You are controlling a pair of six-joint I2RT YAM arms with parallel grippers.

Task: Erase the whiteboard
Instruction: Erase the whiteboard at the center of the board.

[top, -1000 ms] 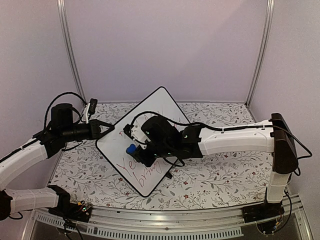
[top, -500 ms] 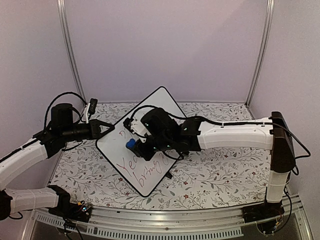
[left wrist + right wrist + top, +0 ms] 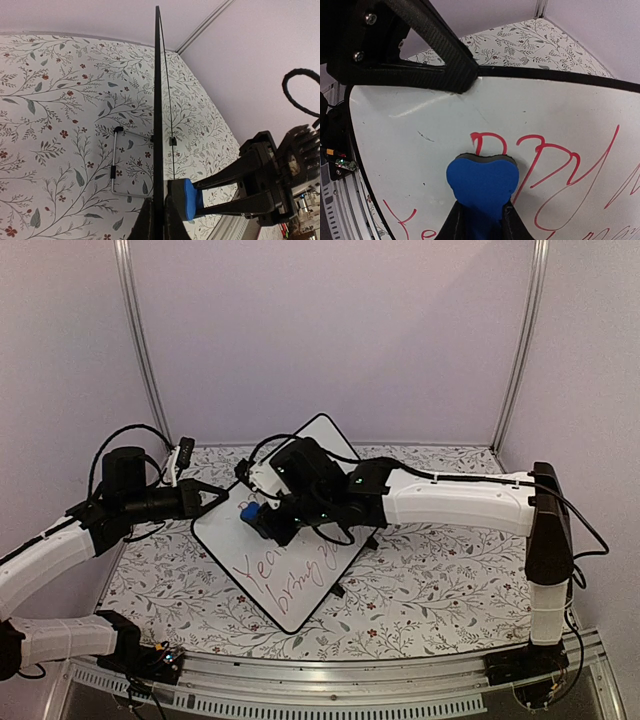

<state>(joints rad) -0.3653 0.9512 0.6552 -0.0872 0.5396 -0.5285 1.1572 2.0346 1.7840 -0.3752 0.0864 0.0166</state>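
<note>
The whiteboard [image 3: 322,440] stands tilted like a diamond, with red handwriting on its face. My left gripper [image 3: 222,497] is shut on its left corner; the left wrist view shows the board edge-on [image 3: 158,100] between that gripper's [image 3: 159,222] jaws. My right gripper [image 3: 262,520] is shut on a blue eraser [image 3: 249,512] and presses it flat against the board's upper-left part. In the right wrist view the eraser [image 3: 482,182] covers the foot of a red letter, with red strokes to its right and below, and my right gripper [image 3: 481,220] is closed around it.
A wire stand [image 3: 115,170] props the board from behind on the floral table cover [image 3: 430,590]. Purple walls and metal posts [image 3: 140,350] close in the back and sides. A slotted metal rail [image 3: 330,680] runs along the near edge.
My right gripper has slid the eraser up and to the left across the board, from near its middle toward the left corner. The left arm and the board have held still.
</note>
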